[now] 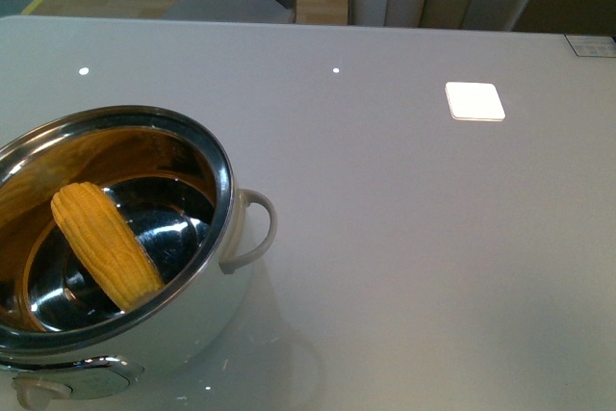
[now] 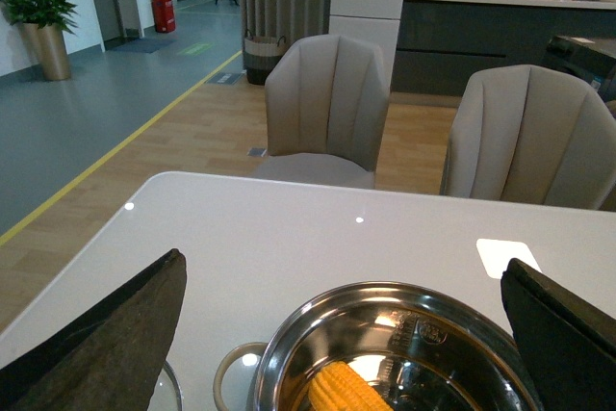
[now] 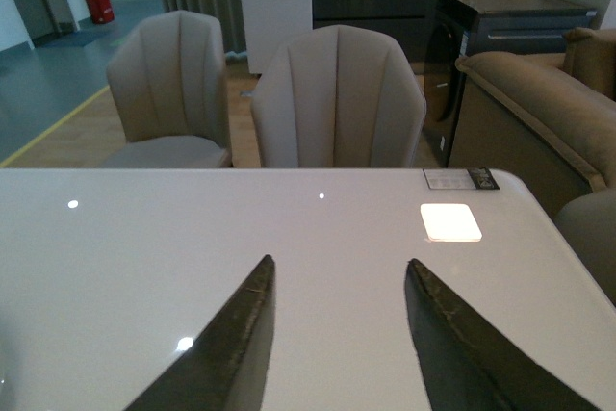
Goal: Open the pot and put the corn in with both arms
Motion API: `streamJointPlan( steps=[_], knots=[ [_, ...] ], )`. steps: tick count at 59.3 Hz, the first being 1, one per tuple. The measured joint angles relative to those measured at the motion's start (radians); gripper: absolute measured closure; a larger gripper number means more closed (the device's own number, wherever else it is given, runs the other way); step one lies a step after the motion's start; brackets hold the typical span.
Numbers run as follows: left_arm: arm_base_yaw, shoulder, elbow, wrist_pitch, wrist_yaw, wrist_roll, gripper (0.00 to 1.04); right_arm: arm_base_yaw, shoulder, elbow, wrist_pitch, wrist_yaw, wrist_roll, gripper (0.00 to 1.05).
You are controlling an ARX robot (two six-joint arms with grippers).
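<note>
Corn lies tilted inside the open pot at near left of the tabletop. Left tool gapes wide above pot (empty); right tool partly open, empty.

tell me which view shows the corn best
The front view: the corn lies whole inside the open pot, leaning against its shiny wall. The left wrist view catches only one end of it at the frame's edge. The right wrist view shows none.

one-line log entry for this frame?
pot: lid off | corn: inside pot | left gripper: open, empty | right gripper: open, empty
</note>
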Motion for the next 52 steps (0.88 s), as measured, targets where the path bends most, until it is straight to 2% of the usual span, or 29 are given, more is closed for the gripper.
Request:
streamJointPlan(
  steps=[13, 52],
  knots=[
    [0.000, 0.000, 0.000, 0.000, 0.000, 0.000, 0.07, 0.000, 0.000, 0.000, 0.000, 0.000, 0.000, 0.08],
    [0.000, 0.000, 0.000, 0.000, 0.000, 0.000, 0.07, 0.000, 0.000, 0.000, 0.000, 0.000, 0.000, 0.09]
  ],
)
